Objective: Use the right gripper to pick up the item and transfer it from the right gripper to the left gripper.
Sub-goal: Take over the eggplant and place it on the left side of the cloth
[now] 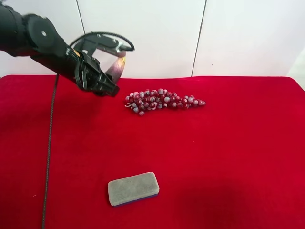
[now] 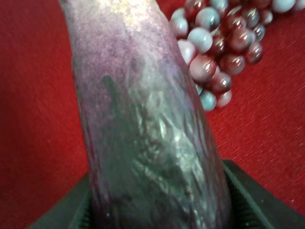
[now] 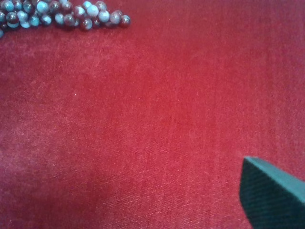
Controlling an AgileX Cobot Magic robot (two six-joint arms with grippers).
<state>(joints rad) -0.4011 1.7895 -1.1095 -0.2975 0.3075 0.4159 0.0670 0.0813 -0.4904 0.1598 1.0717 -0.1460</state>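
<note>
The item, a dark purple eggplant toy [image 1: 117, 67], is held above the red cloth at the back left. My left gripper [image 1: 108, 83] is shut on it. In the left wrist view the eggplant [image 2: 143, 119] fills the frame, clamped between the black fingers [image 2: 252, 200] at its lower end. The arm at the exterior high view's left is this left arm, with a loose black cable. Of my right gripper only one dark fingertip [image 3: 271, 195] shows, over bare cloth, holding nothing. The right arm is out of the exterior high view.
A cluster of red-grey grapes [image 1: 162, 100] lies just right of the held eggplant and shows in both wrist views [image 3: 62, 14] [image 2: 224, 43]. A grey eraser block [image 1: 133, 188] lies at the front. The red cloth [image 1: 238, 157] covers the table.
</note>
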